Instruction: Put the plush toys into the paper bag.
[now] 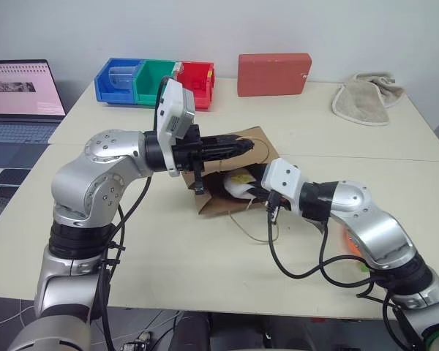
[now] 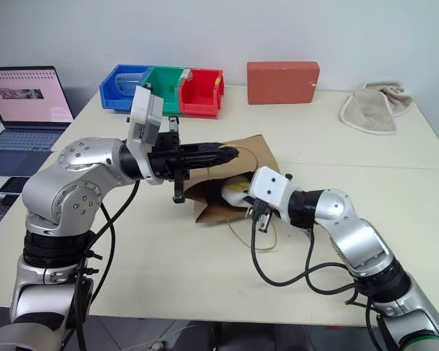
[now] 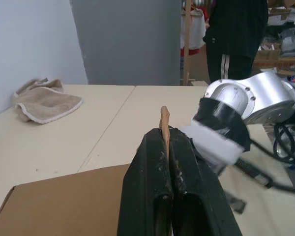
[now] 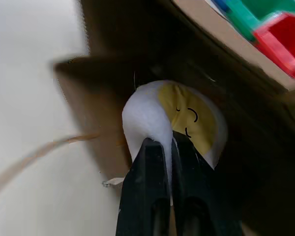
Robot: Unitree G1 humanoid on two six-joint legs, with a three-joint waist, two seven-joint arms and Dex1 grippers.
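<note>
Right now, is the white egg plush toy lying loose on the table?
No, the right gripper is shut on the white egg plush toy at the paper bag's mouth.

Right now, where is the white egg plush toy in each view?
Left eye: white egg plush toy at the paper bag mouth, centre.
Right eye: centre, same mouth.
Left wrist: not seen.
Right wrist: centre, pinched by the right gripper.
Shared landmark: paper bag.

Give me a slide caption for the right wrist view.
Right end effector pinching the white egg plush at the paper bag mouth.
</note>
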